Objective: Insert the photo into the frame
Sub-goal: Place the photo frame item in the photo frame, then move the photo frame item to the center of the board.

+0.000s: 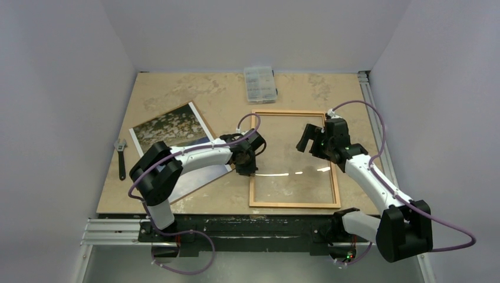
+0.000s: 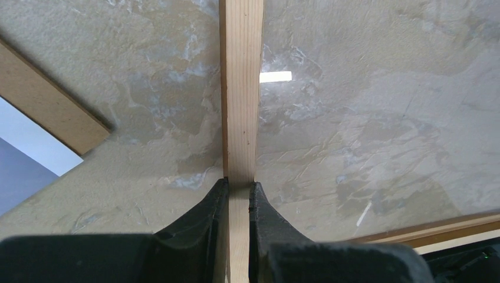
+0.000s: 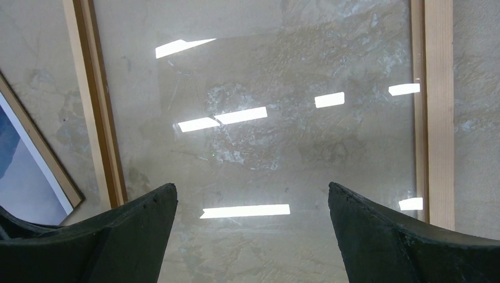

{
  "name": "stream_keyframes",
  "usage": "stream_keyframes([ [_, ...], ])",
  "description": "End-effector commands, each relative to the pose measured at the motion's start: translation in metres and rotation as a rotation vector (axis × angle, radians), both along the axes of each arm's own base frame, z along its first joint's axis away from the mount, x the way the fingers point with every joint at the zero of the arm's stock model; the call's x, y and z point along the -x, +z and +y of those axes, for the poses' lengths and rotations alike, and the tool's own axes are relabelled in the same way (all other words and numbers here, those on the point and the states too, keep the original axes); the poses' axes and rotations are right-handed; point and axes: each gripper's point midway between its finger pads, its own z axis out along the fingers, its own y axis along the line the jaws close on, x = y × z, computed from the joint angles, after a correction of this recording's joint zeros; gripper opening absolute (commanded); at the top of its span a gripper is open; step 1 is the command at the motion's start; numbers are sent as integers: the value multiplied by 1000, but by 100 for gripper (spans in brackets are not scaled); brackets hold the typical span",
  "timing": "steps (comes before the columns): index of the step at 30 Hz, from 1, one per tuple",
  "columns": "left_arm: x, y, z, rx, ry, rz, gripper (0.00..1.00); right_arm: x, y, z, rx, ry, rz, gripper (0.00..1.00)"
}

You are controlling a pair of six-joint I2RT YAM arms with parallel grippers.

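Photo: face up on the left half of the counter, skewed, on a brown backing board. The left arm crosses above its near corner. It is outside the frame.

Handling, by judgement: a thin, light, floppy print. The gloss is slippery to the pads, and it creases easily. It lies flat with no lip to get under. Best taken at the white border, by a corner or a long edge.

Frame: flat on the counter just right of the photo, ceiling lights mirrored in its pane. The rails look thin but stiff, the pane probably fragile. Hold it by a rail only.

Left claw: clenched on the frame's left rail, one finger on each side.

Right claw: spread wide, empty, hovering over the pane.

Beyond: clear compartment box at the far edge, wrench at the left edge.
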Motion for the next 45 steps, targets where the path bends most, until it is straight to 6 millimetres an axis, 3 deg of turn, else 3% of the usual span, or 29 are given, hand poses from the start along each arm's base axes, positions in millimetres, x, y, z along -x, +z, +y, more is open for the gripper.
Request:
stream_keyframes([
  [1,11,-4,-13,70,29,45,0,-10,22,8,-35,20,-68,98],
  [6,12,-1,-13,74,29,37,1,-9,24,8,-39,20,-70,98],
  [15,8,26,4,71,18,-39,35,-3,26,12,-60,37,-75,98],
  [19,4,51,10,127,19,-113,63,-1,29,15,-79,52,-84,98],
  [21,4,61,14,165,19,-146,72,1,30,17,-90,63,-86,98],
  [27,4,92,30,293,36,-245,86,9,30,25,-134,97,-80,98],
  [30,6,105,50,333,66,-291,92,15,29,30,-160,121,-76,98],
  [40,29,115,163,302,272,-393,100,36,35,64,-282,242,-53,98],
  [45,39,125,193,226,316,-453,100,50,45,111,-306,355,-62,98],
])
